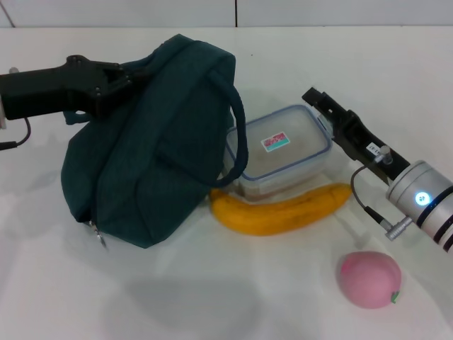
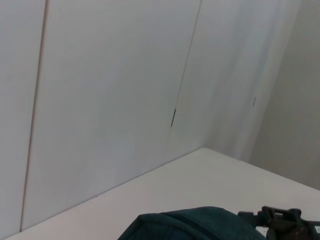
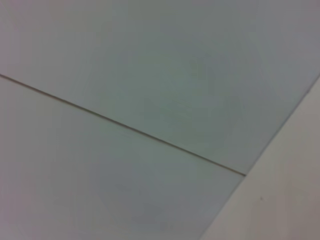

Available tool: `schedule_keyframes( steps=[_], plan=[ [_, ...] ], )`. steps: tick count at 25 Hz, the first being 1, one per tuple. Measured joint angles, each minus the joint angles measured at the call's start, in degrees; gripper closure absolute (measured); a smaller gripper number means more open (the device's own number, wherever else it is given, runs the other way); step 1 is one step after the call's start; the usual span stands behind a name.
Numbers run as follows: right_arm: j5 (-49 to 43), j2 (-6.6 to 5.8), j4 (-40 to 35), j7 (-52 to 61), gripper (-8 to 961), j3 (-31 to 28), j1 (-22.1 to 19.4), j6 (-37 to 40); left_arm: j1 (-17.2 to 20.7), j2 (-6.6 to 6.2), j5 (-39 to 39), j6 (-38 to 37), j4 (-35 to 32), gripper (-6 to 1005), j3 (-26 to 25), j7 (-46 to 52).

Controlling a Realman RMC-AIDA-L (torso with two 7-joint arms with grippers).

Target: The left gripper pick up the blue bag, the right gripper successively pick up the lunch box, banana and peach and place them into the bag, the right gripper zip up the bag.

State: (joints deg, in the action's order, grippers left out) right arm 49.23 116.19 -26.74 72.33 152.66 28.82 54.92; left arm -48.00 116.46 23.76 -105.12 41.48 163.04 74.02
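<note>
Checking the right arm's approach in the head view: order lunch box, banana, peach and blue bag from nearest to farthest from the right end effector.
From the right end effector:
1. Lunch box, just beside the tip, toward the robot's left.
2. Banana, in front of the box.
3. Blue bag and peach: too close to call; bag far left, peach near the front edge.

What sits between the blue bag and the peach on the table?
In the head view, the banana lies between the blue bag and the peach, with the lunch box right behind it.
</note>
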Motion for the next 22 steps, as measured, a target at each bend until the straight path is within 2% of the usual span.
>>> schedule_keyframes(
  steps=[22],
  plan=[
    [0.70,0.00,0.53,-0.35,160,0.19,1.28,-0.86,0.37,0.08,-0.18,-0.70,0.03,962,0.00,-1.07]
  ],
)
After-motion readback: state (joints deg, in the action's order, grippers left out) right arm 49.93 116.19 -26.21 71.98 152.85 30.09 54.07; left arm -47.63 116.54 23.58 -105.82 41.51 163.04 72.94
